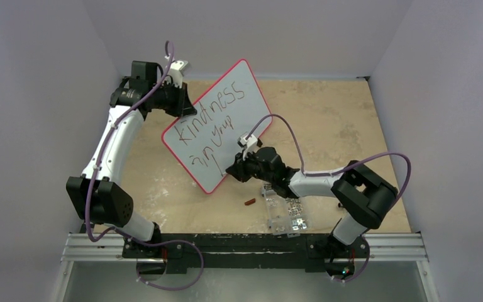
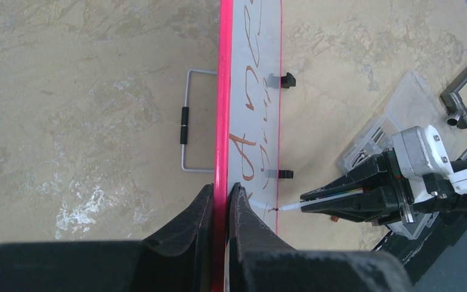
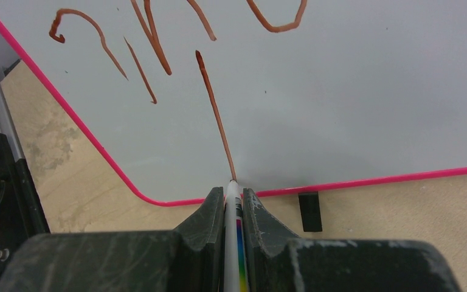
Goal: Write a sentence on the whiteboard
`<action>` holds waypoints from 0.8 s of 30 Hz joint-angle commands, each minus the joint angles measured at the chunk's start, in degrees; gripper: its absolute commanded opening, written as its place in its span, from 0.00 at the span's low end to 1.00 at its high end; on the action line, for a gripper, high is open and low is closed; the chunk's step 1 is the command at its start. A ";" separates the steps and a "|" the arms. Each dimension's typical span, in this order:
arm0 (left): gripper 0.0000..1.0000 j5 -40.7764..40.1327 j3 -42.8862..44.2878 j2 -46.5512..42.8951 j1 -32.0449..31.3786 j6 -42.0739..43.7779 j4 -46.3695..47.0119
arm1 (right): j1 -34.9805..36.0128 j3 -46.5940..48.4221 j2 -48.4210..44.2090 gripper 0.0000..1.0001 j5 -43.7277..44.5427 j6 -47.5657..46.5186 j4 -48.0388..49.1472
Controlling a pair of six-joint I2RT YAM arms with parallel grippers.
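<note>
The whiteboard (image 1: 239, 119), with a pink rim, stands tilted on its edge. It bears brown marker words (image 1: 217, 110) "kindness" and "in your", and below them one long stroke (image 3: 216, 115). My left gripper (image 1: 190, 112) is shut on the board's upper left rim; in the left wrist view (image 2: 222, 193) the fingers pinch the pink rim (image 2: 224, 91). My right gripper (image 1: 230, 171) is shut on a white marker (image 3: 233, 204) with a rainbow stripe. The marker's tip touches the board at the lower end of the stroke, just above the bottom rim (image 3: 371, 180).
A clear compartmented screw box (image 1: 286, 215) lies under my right arm, near the table's front edge. A small brown cap (image 1: 249, 202) lies beside it. A wire stand (image 2: 188, 121) projects behind the board. Black clip feet (image 3: 309, 211) sit under the bottom rim.
</note>
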 commanded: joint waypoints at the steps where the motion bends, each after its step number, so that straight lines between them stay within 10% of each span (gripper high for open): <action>1: 0.00 -7.41 -0.19 -0.04 1.00 2.24 1.37 | 0.14 5.57 -1.42 0.00 2.87 -2.35 1.65; 24: 0.00 -7.32 -0.19 -0.12 1.12 2.19 1.28 | -1.25 8.98 -0.28 0.00 9.78 -2.96 -0.70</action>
